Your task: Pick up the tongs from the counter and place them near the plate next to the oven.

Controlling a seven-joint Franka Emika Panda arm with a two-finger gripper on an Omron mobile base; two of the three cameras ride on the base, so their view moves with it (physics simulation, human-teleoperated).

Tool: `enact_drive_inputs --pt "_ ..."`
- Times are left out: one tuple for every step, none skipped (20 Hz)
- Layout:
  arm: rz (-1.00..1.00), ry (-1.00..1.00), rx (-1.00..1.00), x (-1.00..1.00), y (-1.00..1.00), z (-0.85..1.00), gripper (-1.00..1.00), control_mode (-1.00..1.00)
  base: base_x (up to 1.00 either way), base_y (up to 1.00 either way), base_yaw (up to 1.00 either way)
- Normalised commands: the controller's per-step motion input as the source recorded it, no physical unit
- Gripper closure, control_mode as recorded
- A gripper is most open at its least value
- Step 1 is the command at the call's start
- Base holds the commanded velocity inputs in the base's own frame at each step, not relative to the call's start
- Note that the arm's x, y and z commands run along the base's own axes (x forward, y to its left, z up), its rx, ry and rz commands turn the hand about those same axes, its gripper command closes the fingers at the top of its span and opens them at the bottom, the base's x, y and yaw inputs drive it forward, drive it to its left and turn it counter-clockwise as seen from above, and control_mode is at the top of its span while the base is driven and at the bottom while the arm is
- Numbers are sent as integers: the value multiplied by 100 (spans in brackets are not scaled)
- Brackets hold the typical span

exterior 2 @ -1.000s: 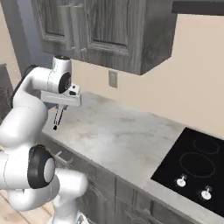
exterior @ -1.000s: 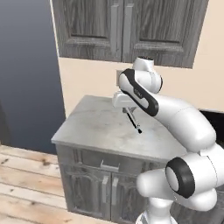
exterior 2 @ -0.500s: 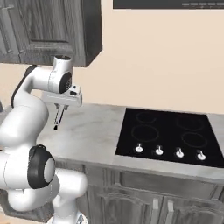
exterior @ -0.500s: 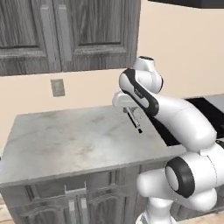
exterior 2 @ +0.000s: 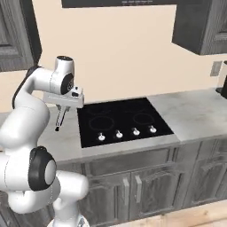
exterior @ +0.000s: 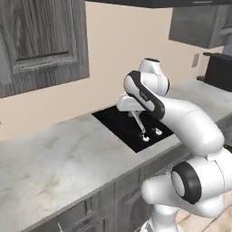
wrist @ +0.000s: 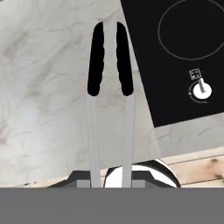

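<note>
My gripper (exterior: 132,108) (exterior 2: 64,107) is shut on the tongs (exterior: 139,125) (exterior 2: 60,119), which hang down from it, clear of the counter (exterior: 54,158) (exterior 2: 190,111). In the hand view the tongs (wrist: 109,61) point away from me as two silvery arms with black tips, over the marbled counter (wrist: 43,87) just left of a black cooktop (wrist: 175,65). The gripper hovers by the cooktop's (exterior: 122,124) (exterior 2: 124,117) left edge. The plate is out of view.
A row of knobs (exterior 2: 126,133) lines the cooktop's front edge. Dark wall cabinets (exterior: 41,41) (exterior 2: 199,24) hang above. A dark appliance (exterior: 219,68) stands on the counter far right, near a wall outlet (exterior 2: 216,68).
The whole picture has shifted: the base has driven right along the counter, and the cooktop has come into view beside the gripper. The tongs stay held in the shut gripper.
</note>
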Motion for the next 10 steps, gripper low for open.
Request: enact_drive_inputs --pt "0 0 0 0 0 0 100 100 0 -16 -63" --pt "0 0 0 0 0 0 100 100 0 -17 -62" --pt "0 0 0 0 0 0 100 100 0 -17 -62" --pt "0 0 0 0 0 0 100 100 0 -17 -62" --pt "0 0 0 0 0 0 100 100 0 -17 -62" --pt "0 0 0 0 0 0 100 100 0 -16 -61" --pt "0 0 0 0 0 0 100 100 0 -17 -61" --pt "0 0 0 0 0 0 100 100 0 -18 -61" --pt "0 0 0 0 0 0 100 100 2 -22 -60" --pt "0 0 0 0 0 0 100 100 7 -24 -59"
